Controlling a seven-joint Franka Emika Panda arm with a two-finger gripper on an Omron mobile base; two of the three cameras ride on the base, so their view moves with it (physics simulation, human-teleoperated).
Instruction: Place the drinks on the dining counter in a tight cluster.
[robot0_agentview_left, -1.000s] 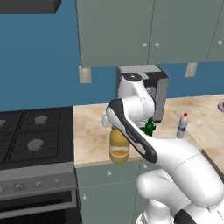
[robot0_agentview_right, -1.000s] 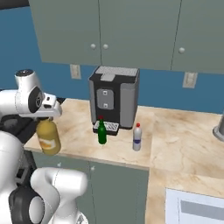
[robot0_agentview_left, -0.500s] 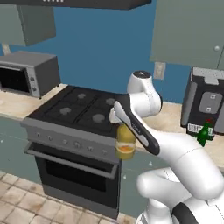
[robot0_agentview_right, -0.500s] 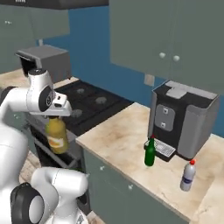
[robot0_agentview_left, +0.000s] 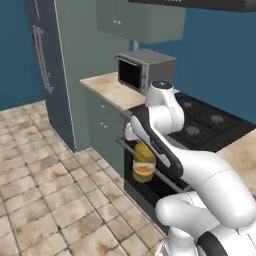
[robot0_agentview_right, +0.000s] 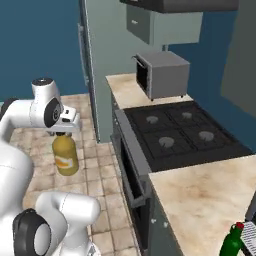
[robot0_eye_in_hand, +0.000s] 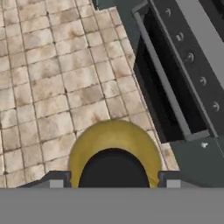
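Note:
My gripper (robot0_agentview_left: 138, 141) is shut on the neck of the squat amber-yellow bottle (robot0_agentview_left: 144, 163) with the orange label, which hangs upright in the air in front of the oven. From the right base view, the bottle (robot0_agentview_right: 65, 155) hangs under the gripper (robot0_agentview_right: 64, 133) over the tiled floor. In the hand view I look down on its black cap (robot0_eye_in_hand: 113, 168) and yellow shoulder (robot0_eye_in_hand: 114, 138), with the fingertips (robot0_eye_in_hand: 53, 182) on either side. A dark green bottle (robot0_agentview_right: 232, 243) with a red cap stands on the kitchen counter at the lower right. The dining counter is out of view.
A black stove (robot0_agentview_right: 180, 129) with an oven door (robot0_eye_in_hand: 166, 78) sits beside the held bottle. A grey microwave (robot0_agentview_left: 145, 70) stands on the counter beyond it. Tall grey-green cabinets (robot0_agentview_left: 75, 65) rise at the left. Tiled floor (robot0_agentview_left: 50, 190) spreads out to the left.
The whole picture has swept left from the coffee machine past the stove to the microwave and floor, so the camera moved. The amber bottle stays in the gripper.

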